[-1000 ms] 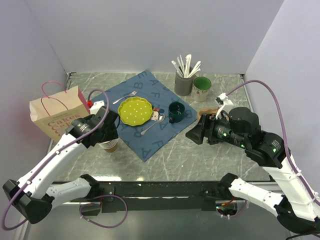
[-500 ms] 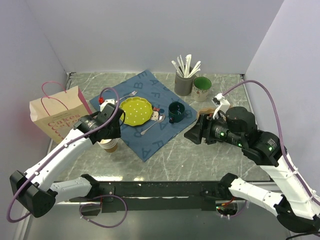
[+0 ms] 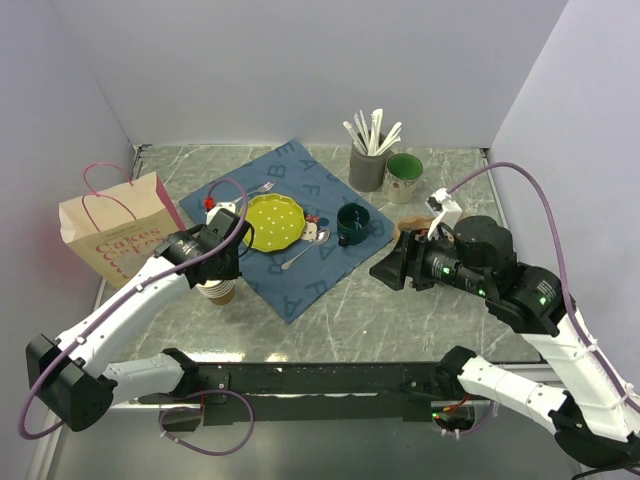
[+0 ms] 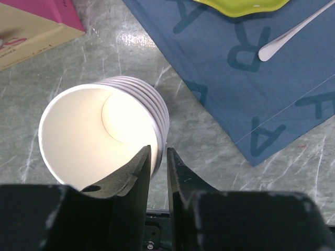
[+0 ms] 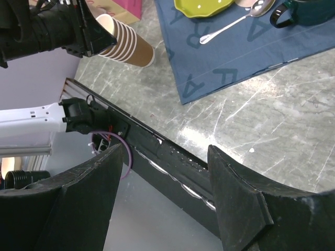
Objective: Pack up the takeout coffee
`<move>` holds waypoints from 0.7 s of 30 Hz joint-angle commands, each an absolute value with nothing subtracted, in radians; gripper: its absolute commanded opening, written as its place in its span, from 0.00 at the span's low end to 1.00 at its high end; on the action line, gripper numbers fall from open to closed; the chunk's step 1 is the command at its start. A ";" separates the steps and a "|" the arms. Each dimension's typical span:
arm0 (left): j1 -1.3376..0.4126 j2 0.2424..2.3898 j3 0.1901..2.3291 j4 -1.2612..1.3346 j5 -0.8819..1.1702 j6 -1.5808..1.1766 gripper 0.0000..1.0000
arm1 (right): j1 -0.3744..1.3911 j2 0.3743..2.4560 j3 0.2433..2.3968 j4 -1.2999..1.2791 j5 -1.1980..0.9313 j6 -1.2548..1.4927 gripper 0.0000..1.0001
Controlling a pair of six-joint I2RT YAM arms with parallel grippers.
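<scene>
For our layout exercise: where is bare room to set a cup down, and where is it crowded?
Free: marble in front of the blue cloth, right of the cup stack; the corner behind the paper bag. Crowded: the cloth.

My left end effector (image 4: 158,157) straddles the 4 o'clock rim of the stack of brown, white-rimmed paper cups (image 4: 99,130) and covers that stretch. I cannot tell whether the pads press the rim. From above, those tips are buried under my own wrist. The kraft paper bag with pink sides (image 4: 26,31) is cut off at 10 o'clock, and the yellow-green scalloped plate (image 4: 241,5) at 12. Behind my right forearm, a brown shape (image 3: 412,222) on the grey marble tabletop (image 3: 360,310) is too covered to identify.
</scene>
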State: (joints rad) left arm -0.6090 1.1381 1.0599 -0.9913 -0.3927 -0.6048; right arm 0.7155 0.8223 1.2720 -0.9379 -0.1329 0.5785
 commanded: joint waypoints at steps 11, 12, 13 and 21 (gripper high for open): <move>-0.606 1.140 1.111 -1.014 -0.402 -0.578 0.11 | 0.712 0.856 1.298 -0.894 -0.137 0.558 0.73; -0.606 1.143 1.118 -1.023 -0.408 -0.578 0.10 | 0.712 0.859 1.298 -0.894 -0.138 0.558 0.73; -0.606 1.146 1.124 -1.029 -0.410 -0.578 0.08 | 0.713 0.859 1.298 -0.893 -0.138 0.558 0.73; -0.606 1.163 1.170 -1.088 -0.422 -0.569 0.01 | 0.712 0.861 1.299 -0.891 -0.138 0.558 0.73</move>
State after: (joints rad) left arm -0.6090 1.1522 1.1137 -1.0496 -0.3946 -0.5850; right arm 0.7155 0.8627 1.2736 -0.9348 -0.1402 0.5743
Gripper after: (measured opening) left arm 0.032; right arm 0.732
